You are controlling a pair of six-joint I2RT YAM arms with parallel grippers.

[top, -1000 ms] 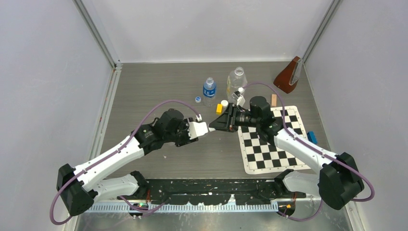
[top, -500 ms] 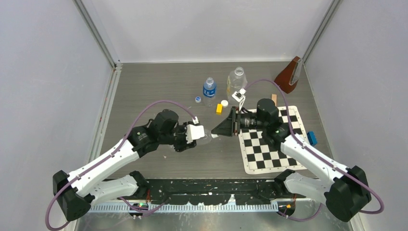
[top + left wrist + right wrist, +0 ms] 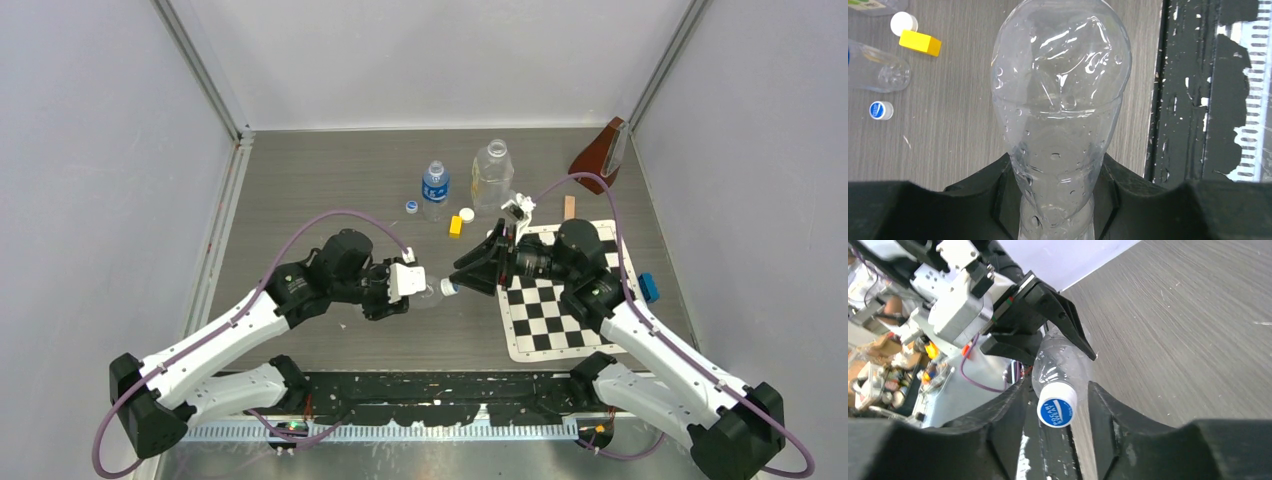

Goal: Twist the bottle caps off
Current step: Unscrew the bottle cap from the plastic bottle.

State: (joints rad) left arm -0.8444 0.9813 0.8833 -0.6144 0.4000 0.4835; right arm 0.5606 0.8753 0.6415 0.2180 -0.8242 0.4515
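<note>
My left gripper (image 3: 415, 290) is shut on the slim unlabelled clear bottle (image 3: 1060, 100) and holds it level above the table, neck to the right. Its white cap with a blue top (image 3: 1057, 407) is on the neck. My right gripper (image 3: 1058, 412) is open; its fingers (image 3: 1008, 415) stand on either side of the cap with gaps on both sides. The small blue-labelled bottle (image 3: 435, 187) and the wider bottle (image 3: 492, 172) stand at the back. A loose blue-topped cap (image 3: 411, 207) and a loose white cap (image 3: 467, 214) lie on the table.
A yellow block (image 3: 456, 225) lies next to the white cap. A checkerboard mat (image 3: 560, 310) lies under my right arm, with a blue block (image 3: 650, 288) at its right edge. A small wooden block (image 3: 569, 207) and a brown wedge-shaped object (image 3: 598, 157) are at the back right.
My left gripper has drawn the bottle nearer. My right gripper has moved nearer and to the right and has rolled, staying at the cap end.
</note>
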